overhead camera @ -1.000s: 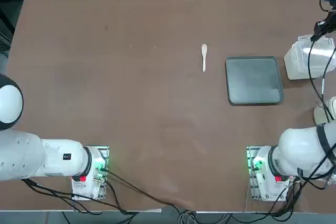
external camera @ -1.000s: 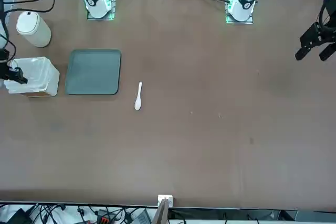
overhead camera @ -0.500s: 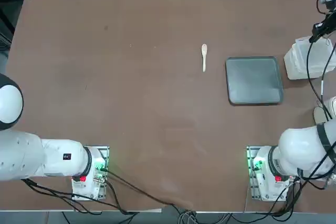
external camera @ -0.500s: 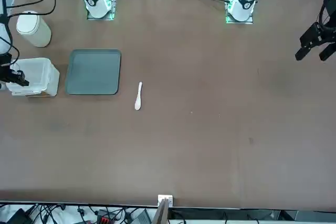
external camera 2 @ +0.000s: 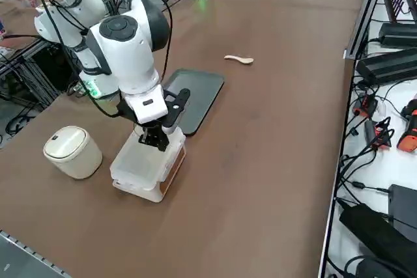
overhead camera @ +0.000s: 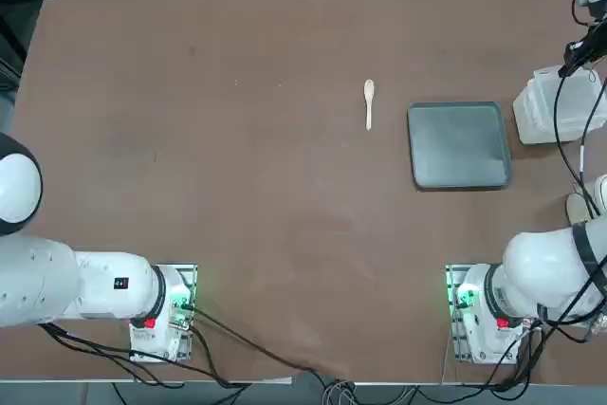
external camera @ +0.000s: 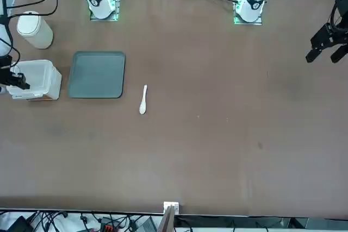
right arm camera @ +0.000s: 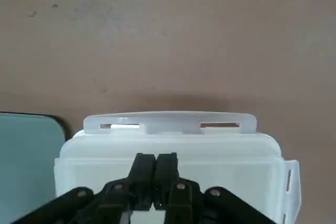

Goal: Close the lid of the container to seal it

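The container is a small translucent white box on the table's right side, next to the grey tray; it also shows in the top view and the front view. Its lid lies flat on top of it, and the front tab sits over the box's rim. My right gripper is shut, both fingertips pressed together on the lid's top near its middle. Nothing is held between them.
A dark grey flat tray lies just inboard of the box. A white spoon rests further toward the table's middle. A round off-white cup stands near the box on the robot's side. The table edge is well away from the box.
A second ago the lid stood a little raised and tilted. It has gone down flat onto the box under my shut gripper. Over the last half second nothing visibly moved.
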`<control>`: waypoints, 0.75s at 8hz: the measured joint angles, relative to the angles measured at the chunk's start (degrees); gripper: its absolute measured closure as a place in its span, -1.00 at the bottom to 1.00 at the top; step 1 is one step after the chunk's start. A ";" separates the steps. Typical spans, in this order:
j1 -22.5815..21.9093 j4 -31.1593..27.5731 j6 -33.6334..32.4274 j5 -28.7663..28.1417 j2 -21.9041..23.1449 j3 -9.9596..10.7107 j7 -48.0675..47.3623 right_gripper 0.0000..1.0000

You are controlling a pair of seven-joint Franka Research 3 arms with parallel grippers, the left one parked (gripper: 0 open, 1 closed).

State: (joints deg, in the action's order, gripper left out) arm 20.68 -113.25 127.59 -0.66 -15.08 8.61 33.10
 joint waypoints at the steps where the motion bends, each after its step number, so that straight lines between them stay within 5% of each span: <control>1: 0.00 0.00 0.00 0.00 0.00 0.00 0.00 0.96; 6: -0.03 0.45 -0.80 0.00 0.01 -0.04 -0.07 0.96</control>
State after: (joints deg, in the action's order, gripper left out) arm 20.65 -112.80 126.80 -0.66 -15.06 8.57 33.03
